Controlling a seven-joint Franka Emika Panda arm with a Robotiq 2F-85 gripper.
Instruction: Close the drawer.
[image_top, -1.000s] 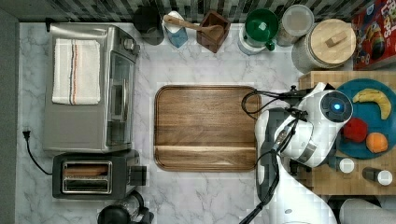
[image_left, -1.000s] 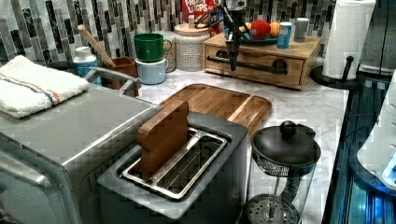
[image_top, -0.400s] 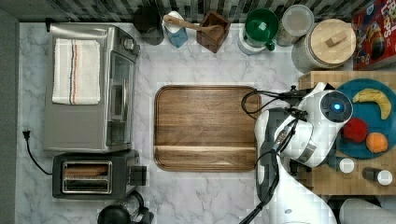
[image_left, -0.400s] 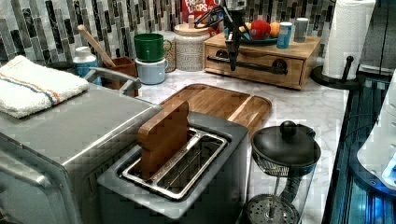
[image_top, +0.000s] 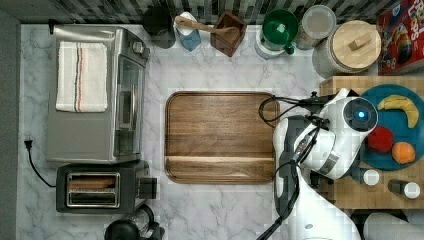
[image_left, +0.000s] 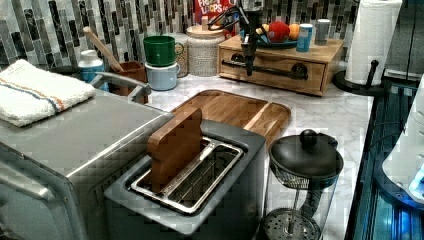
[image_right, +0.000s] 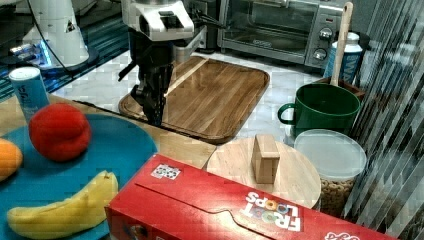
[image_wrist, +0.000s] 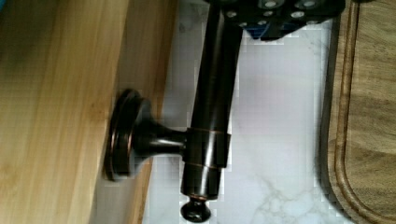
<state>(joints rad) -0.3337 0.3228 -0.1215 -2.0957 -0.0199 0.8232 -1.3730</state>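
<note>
The hand (image_left: 248, 62) hangs straight down in front of the drawer (image_left: 272, 67), its tips at the dark bar handle (image_left: 260, 70). In the wrist view the handle (image_wrist: 208, 121) runs right up under the hand's body, standing off the light wood front (image_wrist: 56, 112) on a round mount. The fingers look closed, though whether they have the bar between them I cannot tell. In the left view the drawer front looks flush, or nearly so, with its wooden box (image_left: 327, 52), which sits on the counter (image_left: 320, 112) at the left view's right rear.

On top of the box, a blue plate (image_top: 395, 125) holds a banana (image_top: 400, 107), a red fruit (image_top: 380, 139) and an orange fruit (image_top: 403, 152). Beside the plate stand two small shakers (image_top: 371, 176), one of them blue and white.

A brown tray (image_top: 220, 136) lies on the counter just beside the drawer front.

At the back wall — a green mug (image_right: 320, 110) stacked on a pale mug (image_left: 162, 77), a clear jar (image_right: 330, 167) of what seems to be cereal, a ribbed jar with a wooden lid (image_top: 355, 44), and a brown holder (image_top: 229, 34) with a wooden spoon (image_top: 200, 25).

A red box (image_right: 225, 210) reads "FROOT LOOPS".

A toaster oven (image_top: 95, 95) carries a folded towel (image_top: 81, 76). The toaster (image_left: 190, 185) holds a brown slab (image_left: 175, 147), and a French press (image_left: 302, 185) stands beside it.
</note>
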